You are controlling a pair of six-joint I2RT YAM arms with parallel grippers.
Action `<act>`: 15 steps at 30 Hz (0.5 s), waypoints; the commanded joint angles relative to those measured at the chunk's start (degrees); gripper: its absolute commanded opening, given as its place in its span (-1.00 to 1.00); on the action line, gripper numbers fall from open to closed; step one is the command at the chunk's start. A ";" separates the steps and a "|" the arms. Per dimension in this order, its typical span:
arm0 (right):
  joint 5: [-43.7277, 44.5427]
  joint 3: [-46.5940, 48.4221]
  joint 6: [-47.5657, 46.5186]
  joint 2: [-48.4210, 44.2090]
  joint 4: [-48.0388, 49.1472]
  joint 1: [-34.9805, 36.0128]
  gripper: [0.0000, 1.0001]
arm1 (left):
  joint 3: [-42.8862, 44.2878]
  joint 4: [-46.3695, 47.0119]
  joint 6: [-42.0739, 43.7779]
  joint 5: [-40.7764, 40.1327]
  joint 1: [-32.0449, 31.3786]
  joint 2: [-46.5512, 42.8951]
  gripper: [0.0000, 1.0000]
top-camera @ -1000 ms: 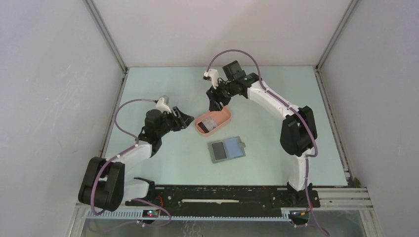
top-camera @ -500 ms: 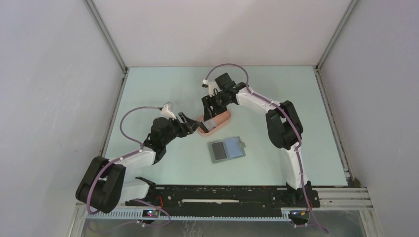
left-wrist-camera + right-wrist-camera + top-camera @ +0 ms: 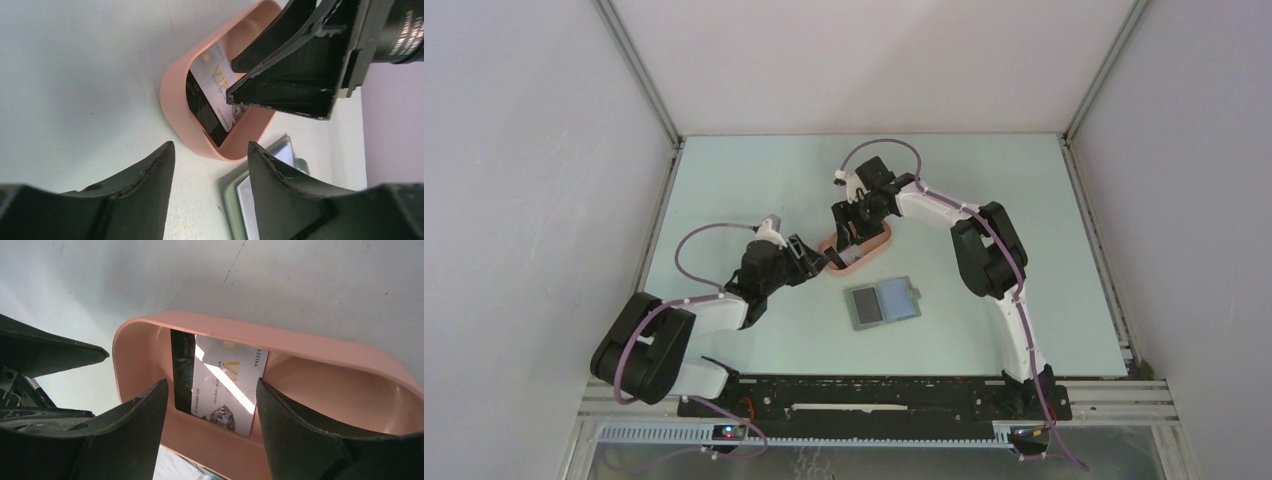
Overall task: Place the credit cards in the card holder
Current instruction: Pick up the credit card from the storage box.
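On the table (image 3: 754,190) the credit card (image 3: 225,385) lies in the pink tray (image 3: 280,340), so I aim the right gripper (image 3: 211,385), jaws apart, squarely astride it while the left gripper (image 3: 210,146), also apart, hovers just short of the rim.

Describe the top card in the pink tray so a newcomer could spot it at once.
On the table, find the pink oblong tray just beyond the open grey-green card holder. Inside it, at the end nearer the left arm, lies the silver-white card with gold lettering. It overlaps a black card that shows only as a dark strip beside it.
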 commanded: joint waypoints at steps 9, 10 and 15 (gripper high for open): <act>0.55 3.21 -0.27 1.58 -1.71 0.38 0.47 | 3.62 0.37 -0.57 -0.89 -1.45 5.42 -0.08; -0.06 3.37 -0.28 1.86 -1.99 0.39 0.47 | 3.76 0.36 -0.56 -0.87 -1.52 5.82 -0.11; -3.06 3.92 0.51 2.95 -2.70 0.39 0.44 | 4.23 0.36 -0.47 -0.66 -1.54 7.03 -0.18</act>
